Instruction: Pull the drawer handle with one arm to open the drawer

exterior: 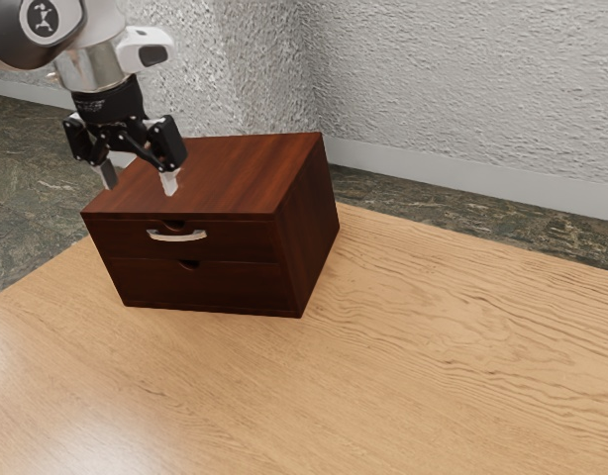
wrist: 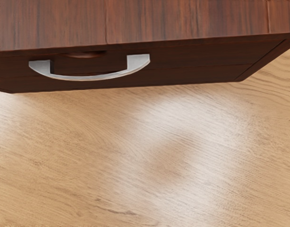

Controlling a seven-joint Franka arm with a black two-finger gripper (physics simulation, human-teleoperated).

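1. While the hand [exterior: 138, 178] hangs about over the front top edge of the cabinet [exterior: 247, 173], fingers spread w/ nothing btwn them, the drawer handle [exterior: 176, 236] sits just below it on the top drawer [exterior: 240, 240]. That drawer looks shut, its front flush w/ the cabinet face.
2. Key relation: the handle lies below the fingertips and out on the front face. The hand is above the cabinet top, not yet down at handle height.
3. Long axis: the handle is a pale bowed bar running level along the drawer front, parallel to the cabinet's front edge. Seen from the wrist [wrist: 90, 71], both ends meet the wood and the middle bows clear of it, above the tabletop [wrist: 149, 161].
4. Judgement: the coming move prob. calls for dropping in front of the face, closing on the bar's middle, then pulling straight away from the cabinet. The fingers' spread seems to run roughly along the bar, so a wrist turn may be needed first.
5. Around it: the lower drawer [exterior: 200, 282] shows a small notch only. Nothing stands btwn hand and handle; the cabinet's top front edge is the one thing close to the way down.
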